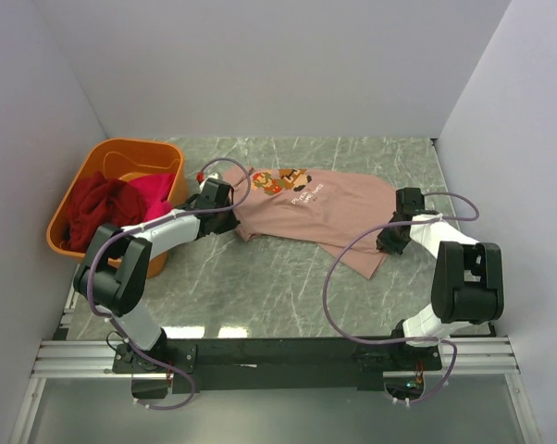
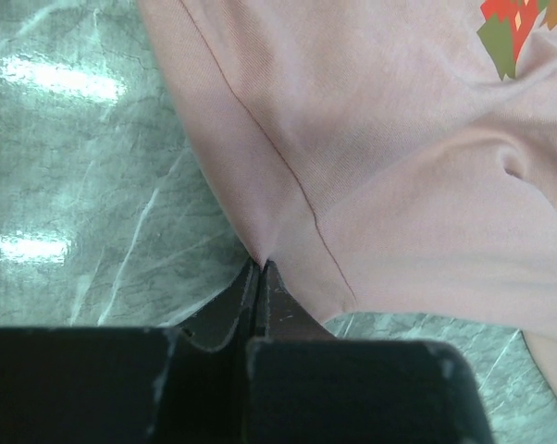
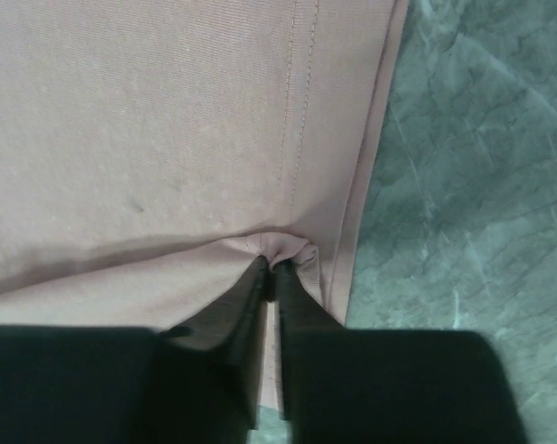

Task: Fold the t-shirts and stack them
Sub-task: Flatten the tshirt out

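Note:
A dusty pink t-shirt (image 1: 315, 215) with a pixel-art figure print lies spread on the marble table, print side up. My left gripper (image 1: 225, 215) is shut on the shirt's left edge by the sleeve seam; in the left wrist view the black jaws (image 2: 258, 268) pinch the pink cloth (image 2: 371, 166). My right gripper (image 1: 388, 242) is shut on the shirt's right part near the hem; in the right wrist view the jaws (image 3: 271, 266) pinch a small pucker of pink cloth (image 3: 167, 139). A dark red tee (image 1: 98, 205) and a magenta tee (image 1: 155, 192) lie bunched in the orange tub.
The orange plastic tub (image 1: 130, 153) stands at the left, close to my left arm. White walls close in the back and both sides. The grey marble tabletop (image 1: 260, 287) shows in front of the shirt.

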Available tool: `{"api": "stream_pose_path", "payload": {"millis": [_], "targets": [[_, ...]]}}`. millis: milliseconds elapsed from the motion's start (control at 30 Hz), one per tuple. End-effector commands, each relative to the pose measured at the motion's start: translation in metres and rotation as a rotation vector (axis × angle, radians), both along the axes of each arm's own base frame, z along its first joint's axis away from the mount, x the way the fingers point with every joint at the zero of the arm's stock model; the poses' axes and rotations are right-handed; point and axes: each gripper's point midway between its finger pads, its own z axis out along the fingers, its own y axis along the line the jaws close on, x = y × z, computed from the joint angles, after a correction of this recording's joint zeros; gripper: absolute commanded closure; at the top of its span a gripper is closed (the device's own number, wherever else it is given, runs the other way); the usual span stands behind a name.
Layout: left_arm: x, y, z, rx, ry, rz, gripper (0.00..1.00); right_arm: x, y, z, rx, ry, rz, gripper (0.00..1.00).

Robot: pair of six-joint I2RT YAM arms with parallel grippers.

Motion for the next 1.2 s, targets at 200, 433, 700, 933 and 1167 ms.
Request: {"api": "stream_pose_path", "payload": {"millis": [200, 433, 700, 933, 1167], "targets": [[0.015, 0.007, 0.048, 0.003, -0.131, 0.05, 1.0, 0.025, -0.005, 0.05, -0.074, -0.16, 0.022, 1.0], [0.031, 0.014, 0.114, 0.004, -0.29, 0.086, 1.0, 0.032, -0.004, 0.132, -0.105, -0.436, 0.044, 1.0], [0.023, 0.042, 0.235, 0.012, -0.571, 0.143, 1.0, 0.012, 0.002, 0.277, -0.109, -0.882, 0.044, 1.0], [-0.034, 0.057, 0.37, -0.06, -0.916, 0.043, 0.99, -0.033, 0.018, 0.395, -0.06, -1.218, 0.09, 1.0], [-0.089, 0.058, 0.478, -0.126, -1.218, -0.086, 0.99, -0.076, 0.013, 0.487, -0.15, -1.419, 0.103, 1.0]]}}
